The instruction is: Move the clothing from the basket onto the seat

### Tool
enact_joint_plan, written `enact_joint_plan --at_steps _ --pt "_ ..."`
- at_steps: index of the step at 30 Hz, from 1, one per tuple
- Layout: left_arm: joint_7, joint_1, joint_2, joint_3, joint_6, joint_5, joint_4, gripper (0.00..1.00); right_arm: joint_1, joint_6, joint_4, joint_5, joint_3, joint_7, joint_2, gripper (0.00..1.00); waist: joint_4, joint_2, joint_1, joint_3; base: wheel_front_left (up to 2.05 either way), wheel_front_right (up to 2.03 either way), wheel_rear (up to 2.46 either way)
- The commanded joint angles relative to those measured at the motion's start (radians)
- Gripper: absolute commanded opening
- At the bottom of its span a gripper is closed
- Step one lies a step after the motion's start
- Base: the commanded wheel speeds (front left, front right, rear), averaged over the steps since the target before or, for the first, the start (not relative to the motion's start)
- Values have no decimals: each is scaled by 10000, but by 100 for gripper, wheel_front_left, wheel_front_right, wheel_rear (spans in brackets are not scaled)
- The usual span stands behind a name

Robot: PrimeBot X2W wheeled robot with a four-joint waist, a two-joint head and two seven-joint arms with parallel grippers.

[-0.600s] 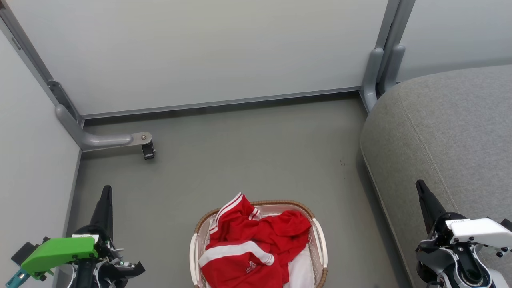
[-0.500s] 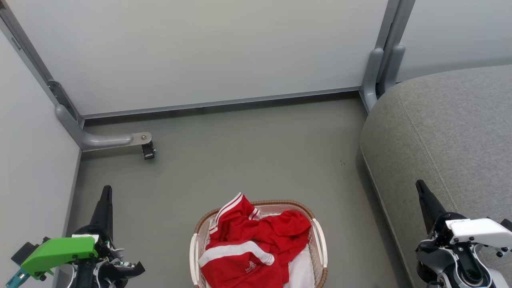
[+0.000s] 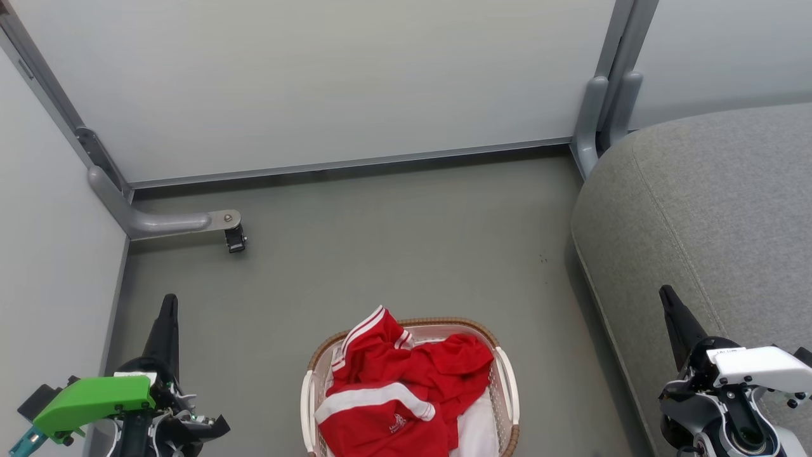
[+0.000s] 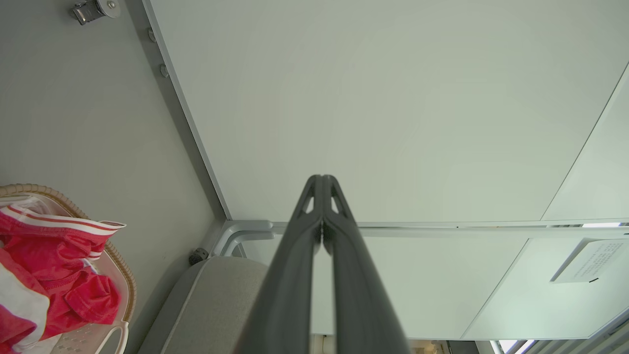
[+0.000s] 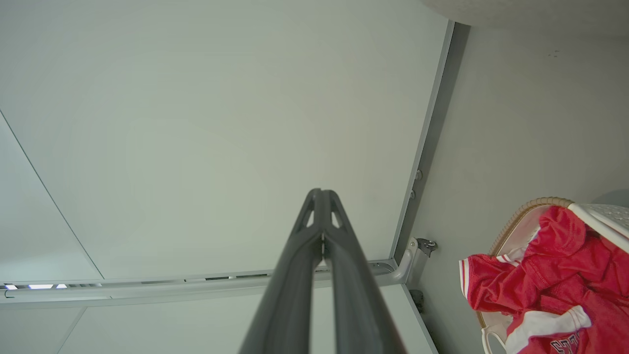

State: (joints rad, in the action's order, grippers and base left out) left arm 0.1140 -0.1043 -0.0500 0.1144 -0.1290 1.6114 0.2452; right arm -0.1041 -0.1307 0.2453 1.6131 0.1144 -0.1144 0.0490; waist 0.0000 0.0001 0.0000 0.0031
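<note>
Much crumpled red clothing (image 3: pixel 406 374) fills rounded, perforated basket (image 3: pixel 457 322).

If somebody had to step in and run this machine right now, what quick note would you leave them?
Left claw: shut, holding nothing, to the left of the basket.
Right claw: shut, holding nothing, by the near edge of the seat.
Clothing: red heap in the basket, on the floor between the claws.
Done: nothing moved yet.
Left: lift every garment out and lay it on the seat, to the right.
</note>
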Motion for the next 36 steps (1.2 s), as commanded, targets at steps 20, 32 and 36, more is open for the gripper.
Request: enact_joint_plan --at_steps 20,32,36 --pt "24 -115 -5 5 -53 27 -13 0 -97 0 -20 -12 -3 -9 35 0 0 -1 0 0 0 0 0" --pt "24 -116 -5 5 -53 27 -13 0 -97 0 -20 -12 -3 -9 35 0 0 -1 0 0 0 0 0" --pt "-9 28 10 -5 4 -2 72 100 35 0 67 0 -1 3 -21 100 0 -1 0 0 0 0 0"
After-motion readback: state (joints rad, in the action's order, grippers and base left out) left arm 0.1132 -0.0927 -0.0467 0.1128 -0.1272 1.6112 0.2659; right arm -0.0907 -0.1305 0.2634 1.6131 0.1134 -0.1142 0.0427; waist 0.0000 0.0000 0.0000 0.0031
